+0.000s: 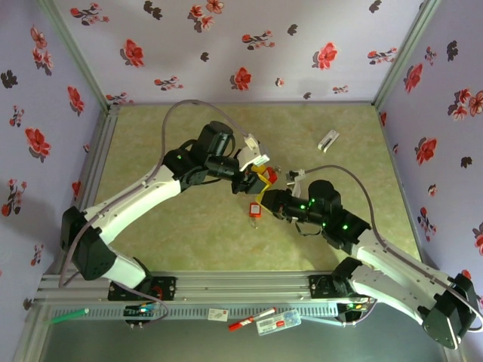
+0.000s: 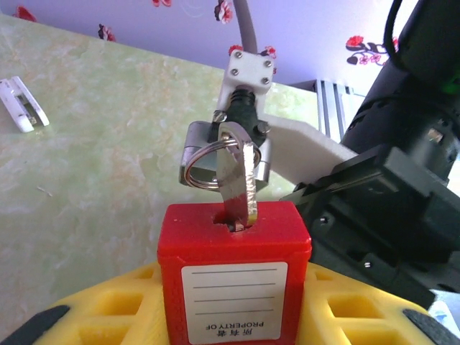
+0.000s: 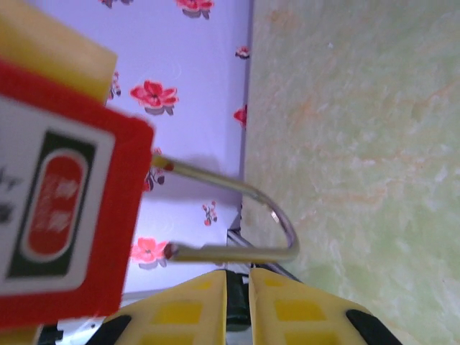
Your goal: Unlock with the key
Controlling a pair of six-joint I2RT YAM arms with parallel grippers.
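Closest in, the left gripper has its yellow fingers clamped on either side of a red padlock, with the label toward its wrist camera and the keyway end pointing away from the palm. Straight out past those fingertips the key stands in the keyway, blade sunk in and head free, with a split ring looped through the head. Just behind the head sits some grey and white hardware, and to its right the dark bulk of the right arm. I cannot tell whether anything grips the head. From its own wrist camera, the right gripper has its yellow fingers drawn almost together with only a thin slit between, and I cannot make out anything inside. A wire shackle crosses just past their tips. By my reading the key is in and the turn is already done. That calls for no further twist about the blade's axis while the left holds the body steady. Farthest out, a white clip lies on the table.
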